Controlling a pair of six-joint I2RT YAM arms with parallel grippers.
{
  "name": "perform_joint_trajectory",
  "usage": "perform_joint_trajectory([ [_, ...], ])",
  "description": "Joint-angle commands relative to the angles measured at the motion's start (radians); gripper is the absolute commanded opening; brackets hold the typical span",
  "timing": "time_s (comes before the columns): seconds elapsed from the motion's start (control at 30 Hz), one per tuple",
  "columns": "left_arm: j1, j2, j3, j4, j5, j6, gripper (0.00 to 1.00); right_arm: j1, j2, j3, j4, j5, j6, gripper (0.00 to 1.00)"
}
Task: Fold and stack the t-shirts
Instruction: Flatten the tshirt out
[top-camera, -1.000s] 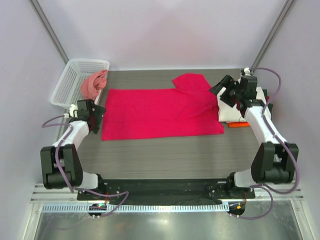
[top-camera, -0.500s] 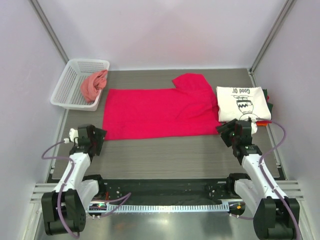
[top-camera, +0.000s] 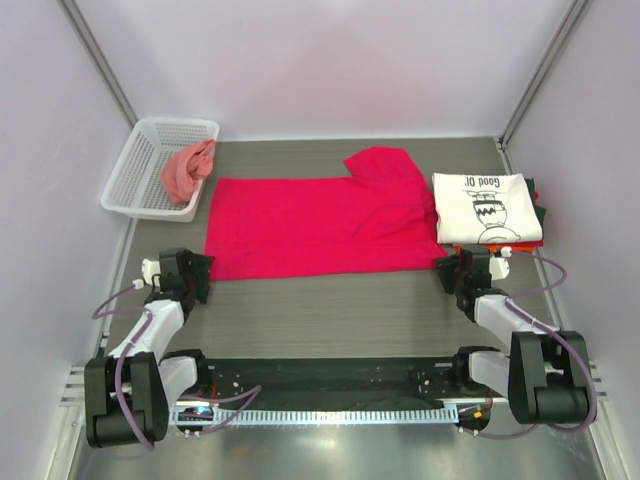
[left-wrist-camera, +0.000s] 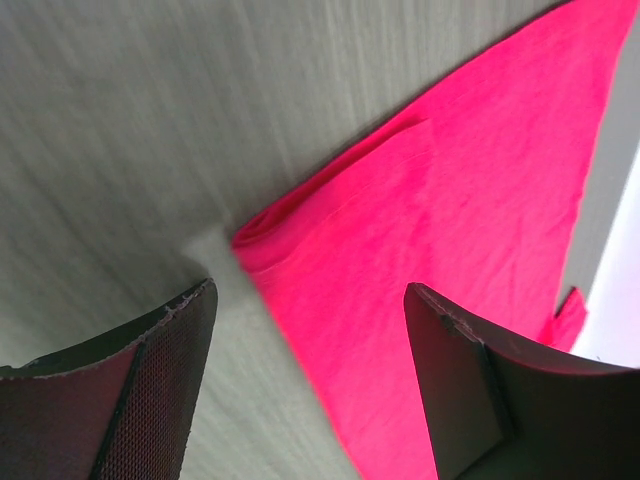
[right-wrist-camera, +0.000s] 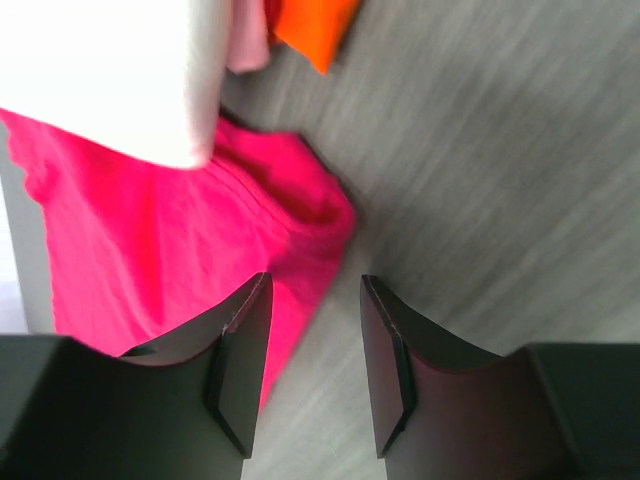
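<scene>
Up top from the overhead cam, the red shirt (top-camera: 320, 225) is laid out flat across the middle of the desk (top-camera: 330, 310), one sleeve poking up at the far edge. It's nowhere near stack size yet. To its right sits a folded white shirt (top-camera: 485, 205) on top of a pile, with an orange shirt (top-camera: 470, 247) and something dark peeking out underneath, so I'd say that part's done. A pink shirt (top-camera: 187, 170) is bunched up over the rim of the basket (top-camera: 140, 165) and hasn't been folded at all. So maybe halfway: red one to finish, pink one to do. The white shirt's print reads "Good Ol'", upside down from this angle; the rest is too small for me. The left hand (top-camera: 190, 275) and right hand (top-camera: 452, 272) sit at the red shirt's two near corners. Left wrist cam: the left hand (left-wrist-camera: 310, 290) is spread wide, the red corner lying just ahead in the gap, nothing pinched. Right wrist cam: the right hand (right-wrist-camera: 315, 280) is parted but narrower, hovering at the other red corner with bare desk showing between its fingers; it's not gripping as far as I can see.
</scene>
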Motion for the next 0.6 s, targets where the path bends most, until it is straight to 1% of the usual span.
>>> perform_joint_trajectory([
  [0.0, -0.003, 0.067, -0.021, 0.035, 0.005, -0.031, 0.77, 0.006, 0.071, 0.006, 0.119, 0.076, 0.032, 0.45],
  [0.1, -0.002, 0.107, -0.022, 0.053, 0.004, -0.037, 0.77, 0.006, 0.131, 0.039, 0.131, 0.066, 0.019, 0.42],
  [0.2, -0.002, 0.122, -0.025, 0.058, 0.002, -0.044, 0.73, 0.006, 0.154, 0.056, 0.125, 0.08, 0.018, 0.24],
  [0.23, -0.003, 0.122, -0.028, 0.059, -0.001, -0.047, 0.7, 0.006, 0.154, 0.056, 0.126, 0.082, 0.02, 0.11],
  [0.27, -0.002, 0.118, -0.03, 0.059, -0.007, -0.047, 0.68, 0.007, 0.149, 0.055, 0.126, 0.083, 0.02, 0.05],
  [0.3, -0.003, 0.113, -0.036, 0.061, -0.011, -0.048, 0.66, 0.009, 0.143, 0.053, 0.126, 0.088, 0.015, 0.02],
  [0.37, -0.002, 0.098, -0.045, 0.058, -0.027, -0.048, 0.62, 0.012, 0.126, 0.048, 0.12, 0.103, 0.008, 0.01],
  [0.4, -0.003, 0.095, -0.047, 0.059, -0.031, -0.05, 0.62, 0.012, 0.12, 0.047, 0.12, 0.103, 0.005, 0.01],
  [0.43, -0.002, 0.092, -0.048, 0.058, -0.034, -0.05, 0.58, 0.012, 0.117, 0.045, 0.119, 0.108, 0.003, 0.01],
  [0.5, -0.002, 0.092, -0.051, 0.058, -0.039, -0.057, 0.56, 0.012, 0.106, 0.045, 0.117, 0.106, -0.003, 0.01],
  [0.57, -0.002, 0.096, -0.048, 0.058, -0.039, -0.059, 0.51, 0.012, 0.103, 0.045, 0.117, 0.103, -0.006, 0.01],
])
